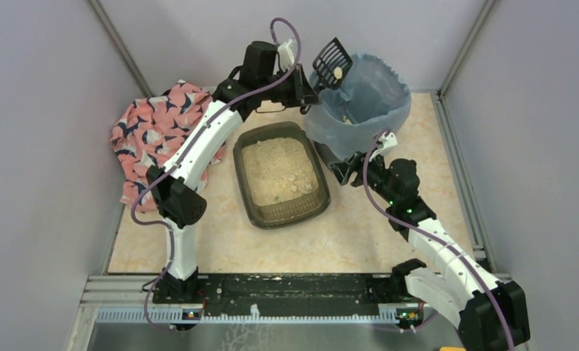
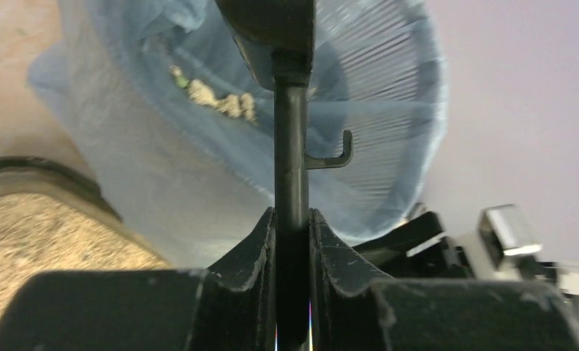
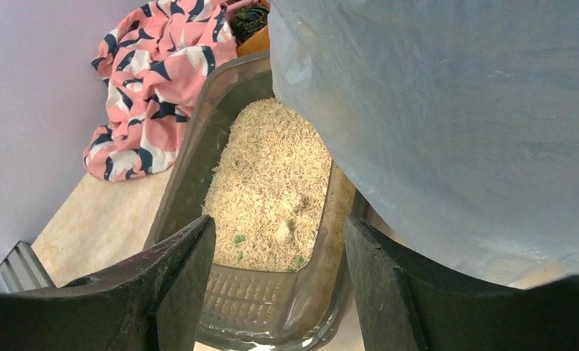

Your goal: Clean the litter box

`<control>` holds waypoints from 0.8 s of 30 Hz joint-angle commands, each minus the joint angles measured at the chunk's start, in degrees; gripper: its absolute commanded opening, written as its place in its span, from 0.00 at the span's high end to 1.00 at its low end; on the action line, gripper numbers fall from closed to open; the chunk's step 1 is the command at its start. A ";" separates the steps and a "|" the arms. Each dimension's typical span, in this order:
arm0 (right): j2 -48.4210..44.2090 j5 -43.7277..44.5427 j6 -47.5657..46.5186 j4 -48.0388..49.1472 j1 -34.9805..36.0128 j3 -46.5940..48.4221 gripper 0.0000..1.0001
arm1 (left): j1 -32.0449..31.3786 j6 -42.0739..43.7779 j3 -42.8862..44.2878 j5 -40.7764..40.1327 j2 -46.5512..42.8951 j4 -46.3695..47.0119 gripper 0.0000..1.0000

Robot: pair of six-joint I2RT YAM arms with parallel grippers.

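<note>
Saw the dark grey-brown rectangular plastic litter box (image 1: pixel 290 213) mid-table, just left of the round bin (image 1: pixel 360 130) lined with a blue-grey bag. Found the left gripper (image 2: pixel 292 219) clamped on the handle of the black slotted plastic scoop (image 1: pixel 332 55), its head over the bin's far-left rim with a pale clump (image 1: pixel 338 72) aboard, and the right gripper (image 3: pixel 279 227) spread wide, empty, beside the bin. Judged it best to carry the head further over the mouth before tilting.

Top view looks down over the table (image 1: pixel 360 234); both close wrist views share the bin (image 3: pixel 455 131) and litter box (image 3: pixel 197 150).
</note>
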 commanded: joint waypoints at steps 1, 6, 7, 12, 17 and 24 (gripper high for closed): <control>-0.41 0.05 -0.74 2.34 -0.03 0.79 0.35 | -2.48 12.47 3.10 -8.41 0.91 -9.32 1.00; 0.53 -0.47 -0.59 2.98 -0.08 0.79 0.35 | -7.76 21.99 3.41 -20.13 -0.34 -11.00 1.00; 0.75 -0.57 -0.51 3.20 -0.10 0.79 0.35 | -8.67 23.52 3.75 -21.67 -0.50 -11.29 1.00; 2.00 -1.31 -0.03 4.20 -0.06 0.79 0.35 | -11.96 30.45 6.62 -30.92 0.51 -14.99 1.00; 2.78 -1.71 0.16 4.84 -0.06 0.75 0.35 | -13.93 35.05 5.19 -34.64 0.01 -14.74 1.00; 2.85 -1.66 0.24 4.70 -0.03 0.88 0.35 | -19.50 45.11 1.28 -48.30 -0.08 -11.08 1.00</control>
